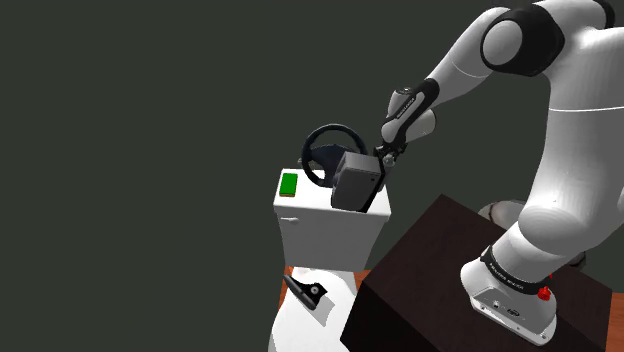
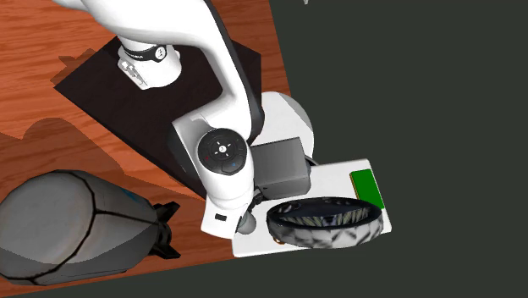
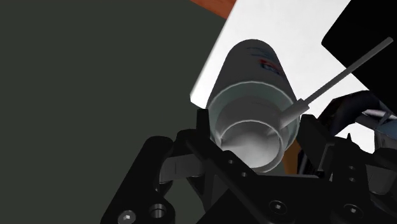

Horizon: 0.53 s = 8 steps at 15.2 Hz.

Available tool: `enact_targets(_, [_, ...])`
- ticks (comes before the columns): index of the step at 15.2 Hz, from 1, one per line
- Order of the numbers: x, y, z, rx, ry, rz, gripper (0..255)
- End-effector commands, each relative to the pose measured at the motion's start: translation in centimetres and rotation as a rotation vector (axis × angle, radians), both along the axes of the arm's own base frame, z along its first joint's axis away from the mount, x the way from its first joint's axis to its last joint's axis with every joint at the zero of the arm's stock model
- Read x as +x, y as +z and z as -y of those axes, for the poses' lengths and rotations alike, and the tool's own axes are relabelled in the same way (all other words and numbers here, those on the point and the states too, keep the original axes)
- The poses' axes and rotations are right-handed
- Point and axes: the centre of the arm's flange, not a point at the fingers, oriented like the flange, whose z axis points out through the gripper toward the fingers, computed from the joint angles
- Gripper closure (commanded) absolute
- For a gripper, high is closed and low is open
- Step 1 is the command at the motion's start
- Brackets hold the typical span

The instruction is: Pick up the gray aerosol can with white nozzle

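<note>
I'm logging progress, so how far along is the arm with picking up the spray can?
Done: the gripper is at the aerosol can, over the white surface. In hand: its fingers appear to clasp the can near its capped end. Left: the lift; I cannot tell whether the can has come off that surface yet.

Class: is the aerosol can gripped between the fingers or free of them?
Gripped: in the wrist view both black fingers press against the gray can.
</note>
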Motion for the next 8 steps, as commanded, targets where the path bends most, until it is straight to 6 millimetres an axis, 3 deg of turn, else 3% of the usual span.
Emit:
enact_targets(1, [-0.1,-0.2,-0.1,0.002,0.0,-0.004,255])
enact_targets(8, [0.0,3.1,-0.1,0.002,0.0,-0.004,255])
